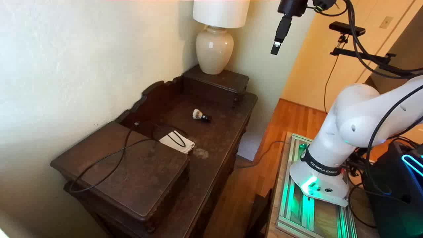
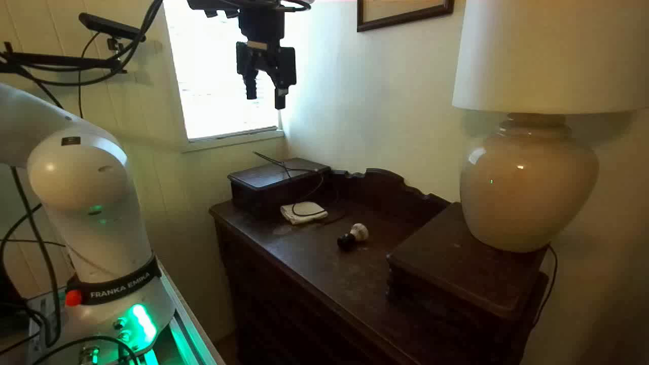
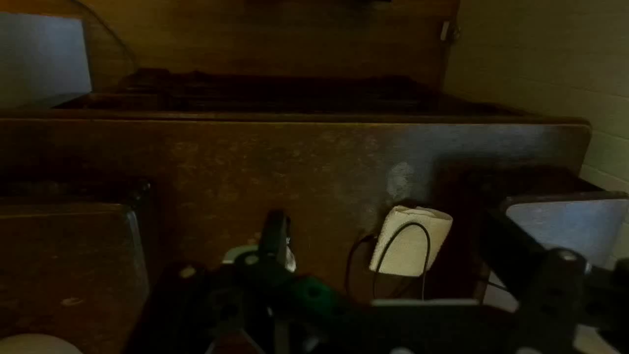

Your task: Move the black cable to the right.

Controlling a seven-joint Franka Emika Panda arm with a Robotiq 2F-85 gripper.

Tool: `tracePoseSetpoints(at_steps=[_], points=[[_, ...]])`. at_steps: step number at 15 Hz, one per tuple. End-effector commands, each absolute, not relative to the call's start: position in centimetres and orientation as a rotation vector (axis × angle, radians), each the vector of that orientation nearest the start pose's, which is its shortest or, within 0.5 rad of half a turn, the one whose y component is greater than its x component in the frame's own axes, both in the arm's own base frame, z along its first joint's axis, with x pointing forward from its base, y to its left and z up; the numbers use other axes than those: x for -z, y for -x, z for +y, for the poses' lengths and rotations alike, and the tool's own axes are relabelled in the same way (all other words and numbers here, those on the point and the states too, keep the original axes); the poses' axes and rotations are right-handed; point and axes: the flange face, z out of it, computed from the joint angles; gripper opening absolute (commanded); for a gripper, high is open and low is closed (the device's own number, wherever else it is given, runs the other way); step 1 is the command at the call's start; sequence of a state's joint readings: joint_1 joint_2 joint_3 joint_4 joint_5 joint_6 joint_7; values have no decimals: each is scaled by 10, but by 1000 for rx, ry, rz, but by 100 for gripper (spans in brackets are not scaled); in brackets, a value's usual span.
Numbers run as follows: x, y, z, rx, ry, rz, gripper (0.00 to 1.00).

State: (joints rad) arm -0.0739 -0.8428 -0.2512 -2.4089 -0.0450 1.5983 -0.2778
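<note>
The black cable curves in loose loops over the raised left block of the dark dresser and onto a folded white cloth or card. In another exterior view the cable lies across the far block and drops to the white piece. In the wrist view an arch of the cable lies on the white piece; its lower part is hidden by the gripper. My gripper is open and empty, high above the dresser. Its fingers stand wide apart in the wrist view.
A small black-and-white brush lies on the dresser top. A large lamp stands on the other raised block. A carved back rail runs along the wall.
</note>
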Motion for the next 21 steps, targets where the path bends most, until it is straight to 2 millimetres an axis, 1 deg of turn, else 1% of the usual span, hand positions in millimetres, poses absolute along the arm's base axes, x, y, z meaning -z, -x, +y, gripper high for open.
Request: tracePoseSetpoints(at_steps=[1, 10, 12, 14, 15, 16, 17, 19, 21], points=[[-576, -277, -121, 78, 3007, -51, 100], [-576, -277, -121, 78, 3007, -51, 100], [-565, -299, -117, 48, 3002, -90, 100], [-549, -329, -102, 50, 3029, -171, 100], [-539, -349, -95, 98, 3064, -200, 100], [-530, -366, -88, 110, 3086, -254, 100], [-519, -384, -79, 132, 3114, -338, 100], [-500, -417, -63, 180, 3089, -473, 100], [-474, -448, -46, 219, 3006, -613, 100]])
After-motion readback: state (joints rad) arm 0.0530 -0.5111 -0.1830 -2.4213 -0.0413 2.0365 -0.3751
